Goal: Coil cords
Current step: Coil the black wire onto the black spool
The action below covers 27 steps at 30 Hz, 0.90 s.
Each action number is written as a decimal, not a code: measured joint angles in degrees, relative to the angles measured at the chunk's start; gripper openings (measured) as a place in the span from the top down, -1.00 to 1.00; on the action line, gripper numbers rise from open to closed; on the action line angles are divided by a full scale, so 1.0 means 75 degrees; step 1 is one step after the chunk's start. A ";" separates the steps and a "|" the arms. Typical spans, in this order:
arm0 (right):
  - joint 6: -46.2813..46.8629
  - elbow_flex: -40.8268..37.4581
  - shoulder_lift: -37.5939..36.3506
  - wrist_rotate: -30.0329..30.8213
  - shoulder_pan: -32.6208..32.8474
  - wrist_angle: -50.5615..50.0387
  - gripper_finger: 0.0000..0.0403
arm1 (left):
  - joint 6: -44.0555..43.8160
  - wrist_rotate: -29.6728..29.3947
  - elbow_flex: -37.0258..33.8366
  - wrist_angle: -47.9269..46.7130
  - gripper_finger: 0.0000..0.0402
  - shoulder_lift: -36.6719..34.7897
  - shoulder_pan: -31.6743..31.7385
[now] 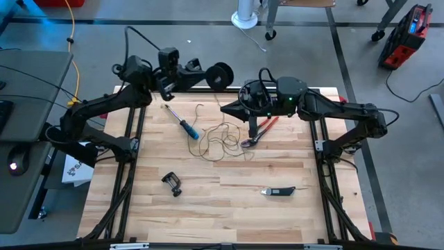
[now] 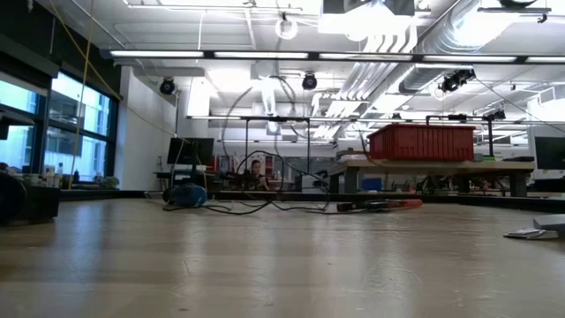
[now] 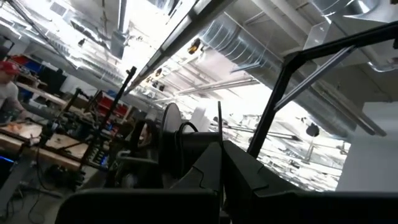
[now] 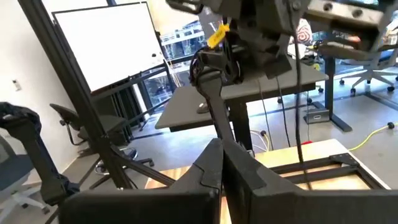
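Surface: pale wooden table [image 1: 208, 208] on a grey shop floor, desks and a whiteboard beyond.
Near edge: small black clamp [image 1: 172, 183] toward the left, black-handled knife [image 1: 279, 191] toward the right, both well apart from either set of fingers.
Middle: hair-thin dark cord [image 1: 218, 139] lying loose in tangled loops on the wood, between the two arms, far below the right gripper's tips and touched by neither.
Beside the tangle: blue-handled screwdriver [image 1: 183, 123] on the left gripper's side; red pliers [image 1: 259, 132] under the right arm's wrist, their jaws at the edge of the loops.
Right gripper [image 1: 227, 109]: fingers pressed together, empty, pointing toward the left arm, above the far part of the tangle.
Left gripper [image 1: 198, 67]: fingers closed on the black reel, raised at the far edge.
Reel [image 1: 220, 74]: round, black, just beyond the left fingertips at the far edge, held up in the air by the left gripper.
Far left: yellow cable [image 1: 72, 48] on the floor, off the table.
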 joint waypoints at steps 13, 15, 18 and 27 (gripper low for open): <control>-0.1827 -0.0003 0.0225 0.1528 0.0237 -0.0318 0.23 | -0.0100 -0.0007 0.0000 -0.0321 1.00 -0.0402 -0.0050; -0.1981 -0.0009 0.0309 0.1948 0.0280 -0.0322 0.05 | -0.0099 -0.0014 0.0000 -0.0330 1.00 -0.0401 -0.0071; -0.2010 -0.0009 0.0375 0.2036 0.0266 -0.0180 -0.11 | -0.0097 -0.0029 0.0000 -0.0294 1.00 -0.0411 -0.0088; -0.2037 -0.0009 0.0620 0.2080 0.0265 -0.0184 -0.15 | -0.0095 -0.0042 0.0000 -0.0311 1.00 -0.0405 -0.0088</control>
